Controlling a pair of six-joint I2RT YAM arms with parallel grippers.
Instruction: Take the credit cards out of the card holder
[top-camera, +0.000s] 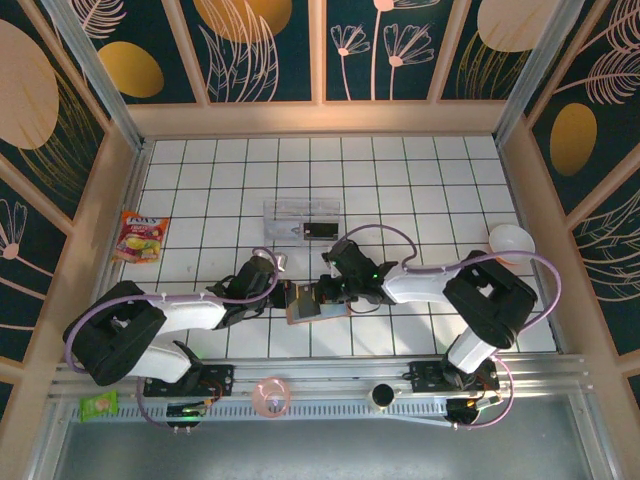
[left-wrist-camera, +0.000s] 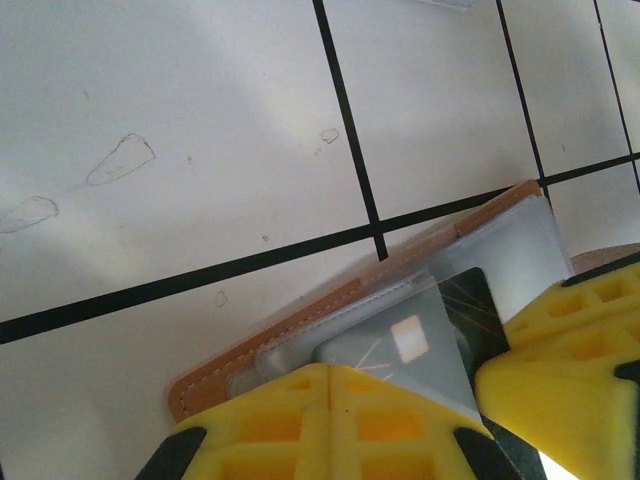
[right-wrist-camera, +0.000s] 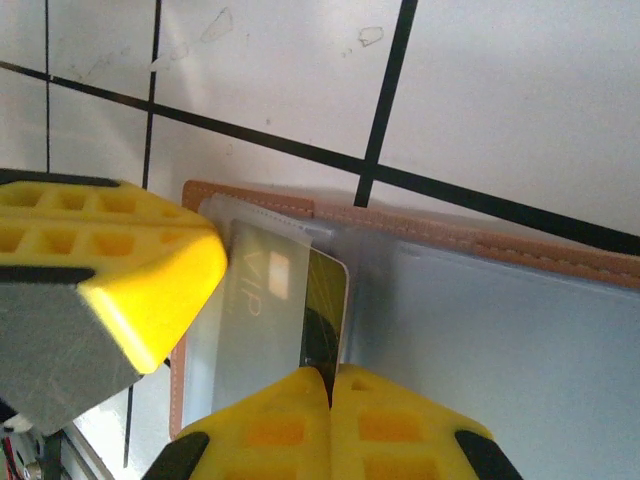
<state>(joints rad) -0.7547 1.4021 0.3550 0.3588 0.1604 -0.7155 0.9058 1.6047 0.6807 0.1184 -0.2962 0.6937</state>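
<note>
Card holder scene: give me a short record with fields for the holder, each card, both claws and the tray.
card holder: lies open on the white gridded table, grey-blue inside facing up
silver card: mostly under the holder's clear pocket, marked VIP
black card: lies in the clear tray, beyond the holder
left claw: shut, tip on the holder's inner panel
right claw: shut at the silver card's edge; whether it grips the card is unclear
snack packet: far left, apart from everything

Tan-brown card holder (right-wrist-camera: 480, 330) with grey-blue lining; whitish-silver card (right-wrist-camera: 255, 310) just ahead of the yellow right gripper (right-wrist-camera: 330, 385); white table (right-wrist-camera: 500, 80) with black grid lines.
</note>
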